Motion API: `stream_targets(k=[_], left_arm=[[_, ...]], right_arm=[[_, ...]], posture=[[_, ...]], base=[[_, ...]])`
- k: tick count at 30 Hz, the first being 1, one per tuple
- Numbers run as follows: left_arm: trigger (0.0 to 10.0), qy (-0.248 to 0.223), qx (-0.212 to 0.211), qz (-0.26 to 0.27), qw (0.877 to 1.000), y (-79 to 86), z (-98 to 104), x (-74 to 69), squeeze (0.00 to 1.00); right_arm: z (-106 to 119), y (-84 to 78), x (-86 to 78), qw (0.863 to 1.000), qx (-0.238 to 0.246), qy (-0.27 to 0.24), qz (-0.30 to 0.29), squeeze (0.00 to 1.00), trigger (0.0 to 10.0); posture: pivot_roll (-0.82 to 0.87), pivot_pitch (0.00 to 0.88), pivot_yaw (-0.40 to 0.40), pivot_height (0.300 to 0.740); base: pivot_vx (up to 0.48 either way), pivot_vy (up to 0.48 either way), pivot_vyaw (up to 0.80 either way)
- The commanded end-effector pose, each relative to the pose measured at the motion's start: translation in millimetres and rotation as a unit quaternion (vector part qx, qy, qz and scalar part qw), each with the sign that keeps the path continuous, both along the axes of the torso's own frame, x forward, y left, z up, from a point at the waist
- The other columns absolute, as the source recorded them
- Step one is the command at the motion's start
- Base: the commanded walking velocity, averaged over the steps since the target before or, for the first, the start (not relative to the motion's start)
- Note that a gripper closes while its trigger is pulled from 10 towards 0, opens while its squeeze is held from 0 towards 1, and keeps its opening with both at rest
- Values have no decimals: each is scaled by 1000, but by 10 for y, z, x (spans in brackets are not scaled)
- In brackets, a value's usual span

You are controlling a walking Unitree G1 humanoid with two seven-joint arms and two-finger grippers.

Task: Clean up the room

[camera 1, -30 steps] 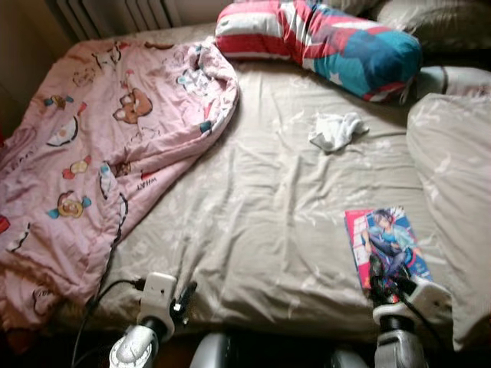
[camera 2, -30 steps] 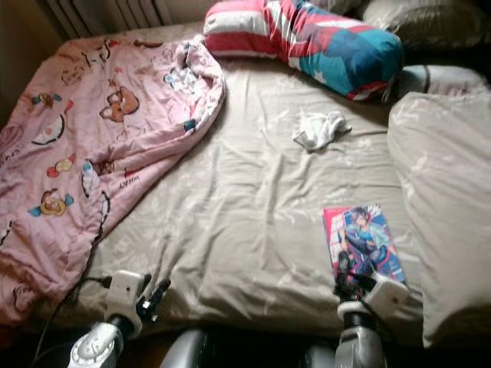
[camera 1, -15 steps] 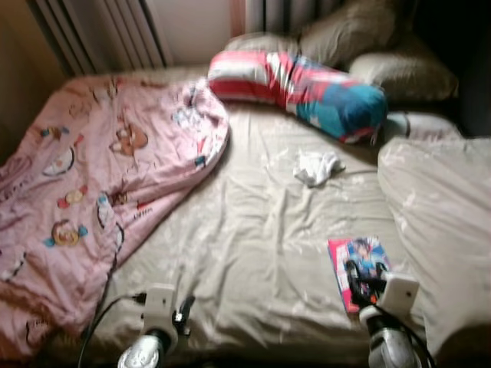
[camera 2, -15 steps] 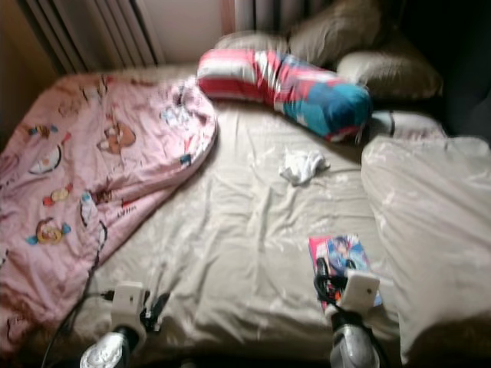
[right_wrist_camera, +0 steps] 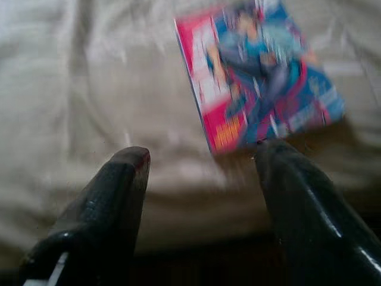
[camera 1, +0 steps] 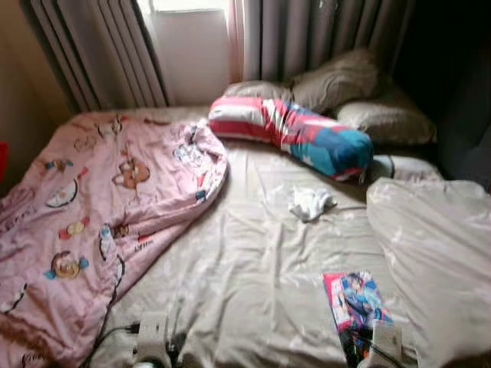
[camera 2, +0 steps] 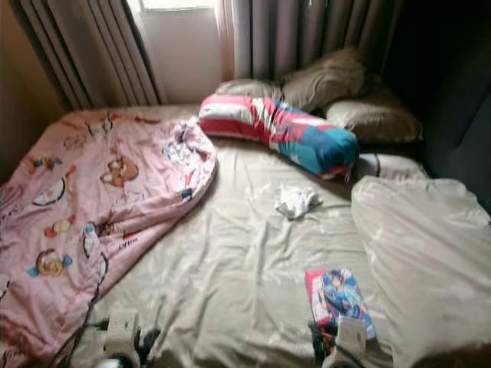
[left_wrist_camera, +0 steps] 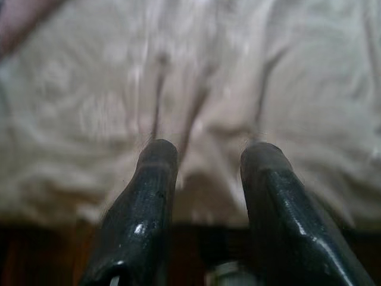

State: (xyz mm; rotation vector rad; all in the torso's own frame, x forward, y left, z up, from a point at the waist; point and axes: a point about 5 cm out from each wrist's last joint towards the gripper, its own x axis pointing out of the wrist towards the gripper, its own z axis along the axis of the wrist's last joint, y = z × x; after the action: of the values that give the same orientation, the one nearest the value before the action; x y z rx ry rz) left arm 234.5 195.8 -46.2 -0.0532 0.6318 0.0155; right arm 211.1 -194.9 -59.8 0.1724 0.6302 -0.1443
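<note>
— Since a second ago my head camera has tilted up: I am now seeing the grey curtains [camera 1: 322, 38] and bright window [camera 1: 188, 34] behind the bed, and both grippers have dropped to the lower edge of the eye views. Nothing lying on the bed has shifted.

— What are the grippers doing?

— My right gripper [right_wrist_camera: 202, 161] is hanging above the near edge of the wrinkled beige bedsheet [camera 1: 253, 268], its two black fingers [right_wrist_camera: 113, 196] spread apart and gripping nothing. One fingertip is sitting just beside the near corner of the pink and blue comic magazine [camera 1: 357, 303]; whether it is touching, I cannot tell. My left gripper [left_wrist_camera: 208, 155] is also holding its fingers apart and empty above the sheet's near edge.

— Where is the clutter lying?

— That magazine is lying flat on the sheet near the foot, beside the bulky beige duvet [camera 1: 430, 261]. A crumpled white cloth [camera 1: 310, 203] is sitting mid-bed, just in front of the red, white and teal striped bolster pillow [camera 1: 291, 134]. A pink cartoon-print blanket [camera 1: 92, 222] is covering the bed's left side.
</note>
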Motion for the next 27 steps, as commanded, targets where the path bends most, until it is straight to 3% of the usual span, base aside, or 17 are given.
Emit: stream_targets(k=[1, 4, 8, 16, 19, 24, 27], left_arm=[[10000, 55, 8, 15, 998, 77, -143, -202, 0], [10000, 93, 14, 28, 995, 121, -241, -362, 0], [10000, 95, 6, 34, 995, 100, -251, -369, 0], [10000, 108, 7, 32, 994, 97, -268, -388, 0], [10000, 110, 8, 32, 993, 108, -273, -399, 0], [10000, 114, 12, 33, 993, 133, -274, -405, 0], [10000, 117, 13, 34, 992, 130, -281, -416, 0]], right_arm=[[-79, 12, -102, 999, -7, 35, 11, 0, 10000], [-149, -4, -209, 998, -7, 67, 0, 0, 10000], [-176, 20, -253, 997, -7, 75, 10, 0, 10000], [-241, -12, -396, 995, -11, 98, 17, 0, 10000], [-266, -83, -478, 994, -12, 108, 14, 0, 10000], [-304, -427, -775, 991, -18, 136, -10, 0, 10000], [-312, -509, -873, 989, -25, 145, -9, 0, 10000]], posture=[[-87, 87, 45, 740], [-95, 122, 45, 740], [-74, 143, 41, 740], [-71, 167, 47, 740], [-68, 173, 49, 740], [-65, 184, 55, 740], [-64, 187, 56, 740]], base=[[0, 0, 0], [0, 0, 0], [0, 0, 0], [0, 135, 580], [0, 377, 0], [0, 376, 0], [0, 375, 0]])
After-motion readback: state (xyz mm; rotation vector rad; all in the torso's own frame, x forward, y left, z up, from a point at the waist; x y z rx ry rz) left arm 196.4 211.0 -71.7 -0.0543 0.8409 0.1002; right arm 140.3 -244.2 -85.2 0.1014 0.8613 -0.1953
